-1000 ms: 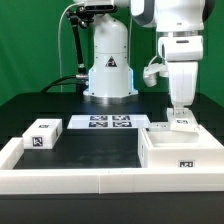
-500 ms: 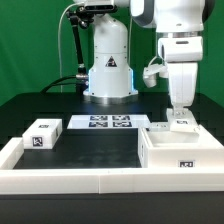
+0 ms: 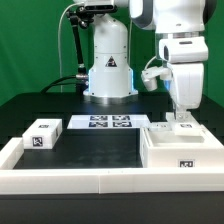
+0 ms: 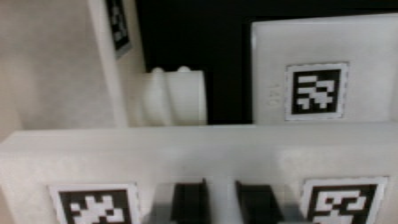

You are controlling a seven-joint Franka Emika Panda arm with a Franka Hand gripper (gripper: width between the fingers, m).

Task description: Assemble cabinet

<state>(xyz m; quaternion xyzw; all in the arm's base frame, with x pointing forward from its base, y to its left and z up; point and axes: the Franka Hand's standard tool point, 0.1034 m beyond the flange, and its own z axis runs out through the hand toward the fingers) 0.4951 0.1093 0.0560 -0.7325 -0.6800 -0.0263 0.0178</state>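
— Black table (image 3: 95,150) with a low white border rail (image 3: 70,178) along its edge, and a green backdrop behind. Where do the fingers sit in all that?

— The gripper (image 3: 180,119) hangs pointing down, and the cabinet (image 3: 180,150) is straight beneath it. From the exterior view the tips stand just over the cabinet's top, toward its back edge. I cannot make out whether they touch it.

— Spread or pressed together?

— Nearly together. In the wrist view the fingers (image 4: 191,205) show as two dark bars close together with a thin pale strip between them. It is blurred, but that strip is most likely something pinched.

— What lies right around them there?

— A white surface, the cabinet (image 4: 178,150) as far as I can judge, runs across on both sides of the fingers, with a black-and-white tag (image 4: 93,205) on each side. Past it there is a rounded white part (image 4: 173,95) and another tagged white face, with black showing between them.

— And further out?

— The cabinet is the big white box, with one small tag on its front wall. It stands against the border rail on the exterior view's right. The marker board (image 3: 105,123) lies flat on the table toward the exterior view's left of the fingers, near the cabinet but apart from it. Farther the same way, well apart from the fingers, a small white tagged block (image 3: 42,135) rests alone close to the rail. Behind the board rises the arm's white base (image 3: 108,65).
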